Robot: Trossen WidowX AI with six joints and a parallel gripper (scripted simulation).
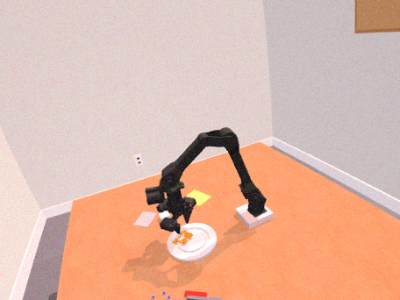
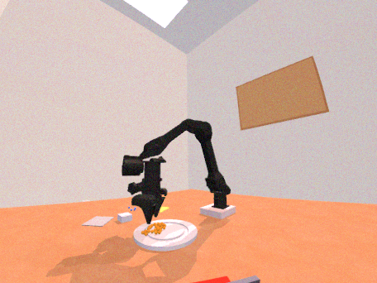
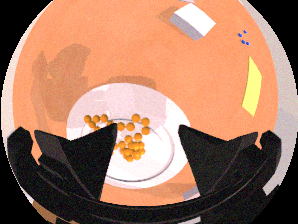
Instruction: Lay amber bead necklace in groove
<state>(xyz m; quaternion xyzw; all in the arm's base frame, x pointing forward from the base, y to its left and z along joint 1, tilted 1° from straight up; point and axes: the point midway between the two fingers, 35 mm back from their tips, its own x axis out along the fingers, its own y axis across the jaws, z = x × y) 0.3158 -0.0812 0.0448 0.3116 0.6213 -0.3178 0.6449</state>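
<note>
Amber necklace bunched on its board

The amber bead necklace lies heaped toward one side of the round bead board. Above, the hand points down, fingers wide and holding nothing, its arm arched from a base nearer the desk's wall-side corner.

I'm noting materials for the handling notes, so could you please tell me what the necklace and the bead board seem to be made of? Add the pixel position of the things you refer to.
Necklace [image 1: 183, 240] [image 2: 159, 227] [image 3: 133, 149]: perhaps plastic or resin; smooth, rounded orange beads.
Bead board [image 1: 206, 251] [image 2: 184, 240] [image 3: 150, 97]: possibly plastic or painted wood; evenly white, no visible grain.
</note>
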